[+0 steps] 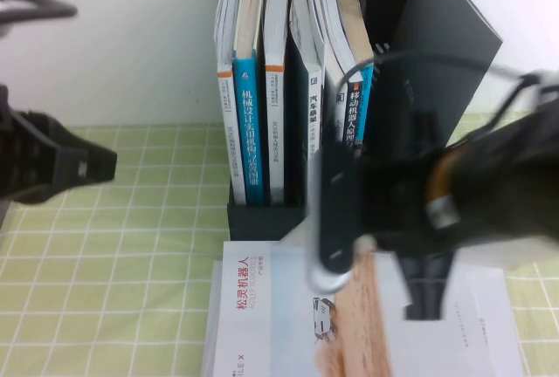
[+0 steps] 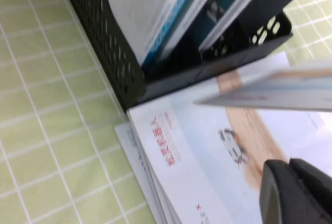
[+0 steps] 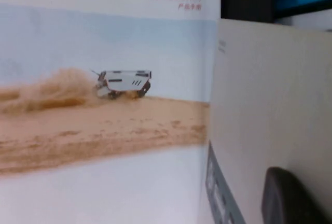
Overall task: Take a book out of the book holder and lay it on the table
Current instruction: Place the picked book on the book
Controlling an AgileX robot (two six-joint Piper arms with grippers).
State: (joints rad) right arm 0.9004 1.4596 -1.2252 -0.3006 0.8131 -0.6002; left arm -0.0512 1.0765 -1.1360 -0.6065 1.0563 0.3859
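Note:
The black book holder stands at the back of the green checked table, with several upright books in it. In front of it lies a white book with a red title, a small robot and a tan strip, on top of a stack. My right gripper is blurred just above that stack, shut on the book, whose pale grey cover shows under one finger. In the left wrist view the book hangs nearly flat above the stack. My left gripper is shut and empty at the far left.
The holder has mesh sides and a low front wall. A large dark panel leans at its right side. Upright books with white, blue and black spines fill the slots. Bare cloth lies left of the stack.

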